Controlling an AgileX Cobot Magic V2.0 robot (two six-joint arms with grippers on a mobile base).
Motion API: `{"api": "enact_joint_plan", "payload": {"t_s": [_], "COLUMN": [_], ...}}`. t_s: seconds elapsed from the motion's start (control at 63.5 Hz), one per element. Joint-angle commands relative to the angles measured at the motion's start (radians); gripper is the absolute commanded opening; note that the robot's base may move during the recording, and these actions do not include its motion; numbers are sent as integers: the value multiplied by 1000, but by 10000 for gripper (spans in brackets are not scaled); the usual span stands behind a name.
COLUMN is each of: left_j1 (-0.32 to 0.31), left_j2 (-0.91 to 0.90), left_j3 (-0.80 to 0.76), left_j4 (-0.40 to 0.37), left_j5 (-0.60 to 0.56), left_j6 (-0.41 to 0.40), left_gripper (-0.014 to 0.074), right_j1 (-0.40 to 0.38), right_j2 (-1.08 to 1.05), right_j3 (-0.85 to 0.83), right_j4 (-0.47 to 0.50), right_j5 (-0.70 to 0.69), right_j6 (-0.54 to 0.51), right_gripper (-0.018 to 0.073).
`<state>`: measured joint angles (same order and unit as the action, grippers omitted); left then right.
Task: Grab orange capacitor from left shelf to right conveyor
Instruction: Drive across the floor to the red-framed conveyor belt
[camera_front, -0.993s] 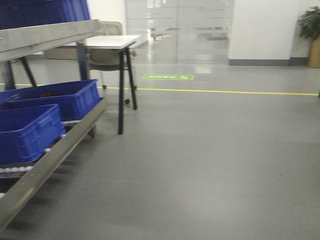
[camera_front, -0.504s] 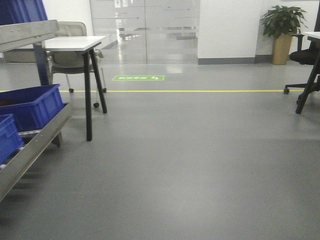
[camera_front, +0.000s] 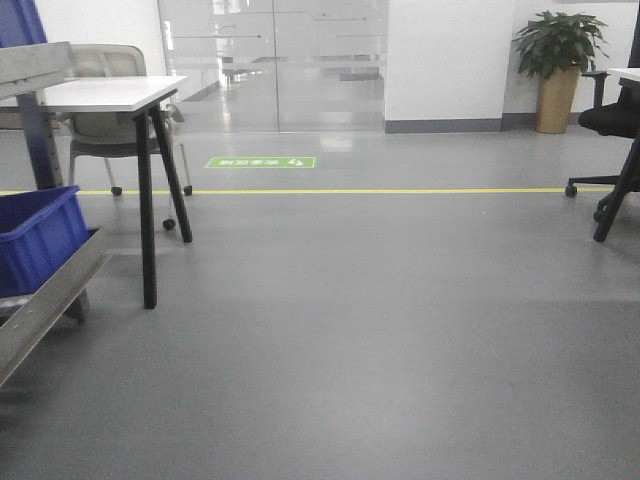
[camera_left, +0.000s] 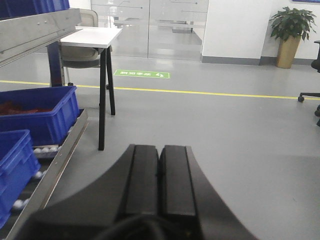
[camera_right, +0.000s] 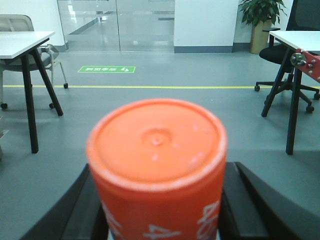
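The orange capacitor fills the right wrist view, top face toward the camera, white digits on its side. My right gripper is shut on it, a black finger pressing each side. My left gripper is shut with nothing between its pads, hanging above the grey floor. The left shelf shows as a steel frame with blue bins at the left edge of the front view; in the left wrist view, the shelf holds blue bins. A red bolted piece, seemingly the right conveyor's frame, pokes in at the right; its belt is out of view.
A white table with black legs and a beige chair stand behind the shelf. A black office chair and a potted plant are at the right. A yellow floor line crosses the grey floor. One bin holds red bags.
The front view has swung to the right: the shelf and blue bins slid toward the left edge, and the plant and office chair came into view.
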<state>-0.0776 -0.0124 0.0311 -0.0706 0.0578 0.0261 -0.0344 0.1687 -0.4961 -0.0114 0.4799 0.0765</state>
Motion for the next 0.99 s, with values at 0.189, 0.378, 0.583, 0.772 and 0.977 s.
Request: {"api": "enact_joint_plan", "payload": {"t_s": [0.189, 0.378, 0.583, 0.772, 0.977], "left_j1": [3, 3, 3, 3, 3], "left_j2": [-11, -11, -9, -9, -9], "left_j3": [-4, -4, -4, -4, -4], "left_j4": [-3, -3, -3, -3, -3], "left_j5": [-88, -88, -88, -88, -88], "left_j6": [-2, -2, -2, -2, -2], "left_gripper": [-127, -127, -127, -127, -127], "right_j1": [-5, -5, -5, -5, -5], "right_j2": [13, 13, 13, 13, 13], "right_j3": [-27, -27, -27, -27, -27], "right_j4": [-11, -11, -11, -11, -11], "right_j5": [-86, -86, -86, -86, -86], "right_j6": [-4, -4, -4, -4, -4], "right_gripper": [206, 206, 206, 206, 206]}}
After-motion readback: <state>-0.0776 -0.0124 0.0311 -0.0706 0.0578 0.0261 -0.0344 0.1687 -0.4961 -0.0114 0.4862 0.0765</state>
